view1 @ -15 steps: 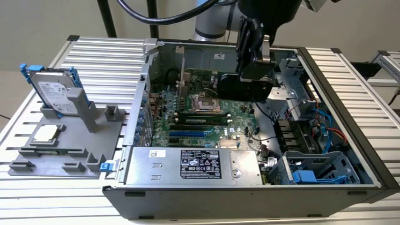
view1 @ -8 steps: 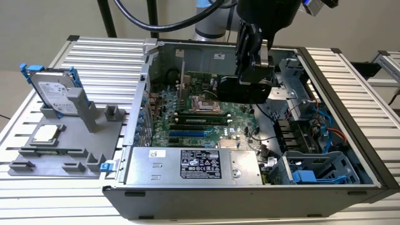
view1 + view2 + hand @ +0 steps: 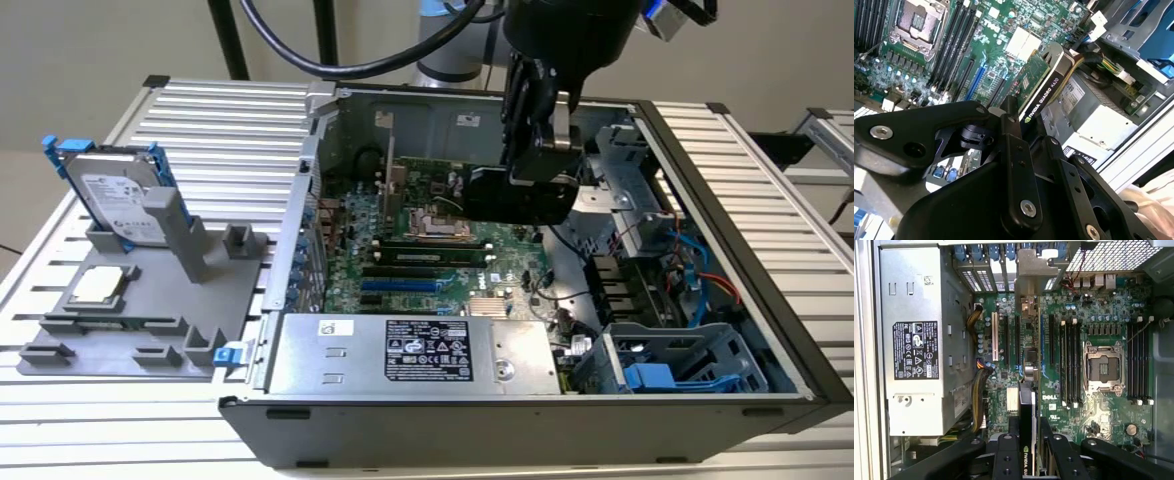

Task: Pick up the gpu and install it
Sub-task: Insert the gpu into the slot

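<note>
My gripper [image 3: 539, 160] is shut on the gpu [image 3: 518, 197], which it holds on edge inside the open computer case [image 3: 747, 240], over the green motherboard [image 3: 441, 260]. In the second wrist view the gpu [image 3: 1043, 85] shows its green board and black shroud beyond the black fingers [image 3: 1013, 131]. In the first wrist view the gpu [image 3: 1027, 405] is seen edge-on, in line with the long expansion slots [image 3: 1017, 340], and its silver end bracket [image 3: 1036, 262] reaches the rear slot openings. I cannot tell whether the card touches a slot.
A silver power supply [image 3: 414, 350] fills the case's near side. The CPU socket [image 3: 1102, 367] and memory slots [image 3: 1071, 360] lie beside the card. A grey fixture [image 3: 147, 320] on the exterior view's left holds a blue-railed hard drive [image 3: 120, 200] and a square chip [image 3: 100, 285].
</note>
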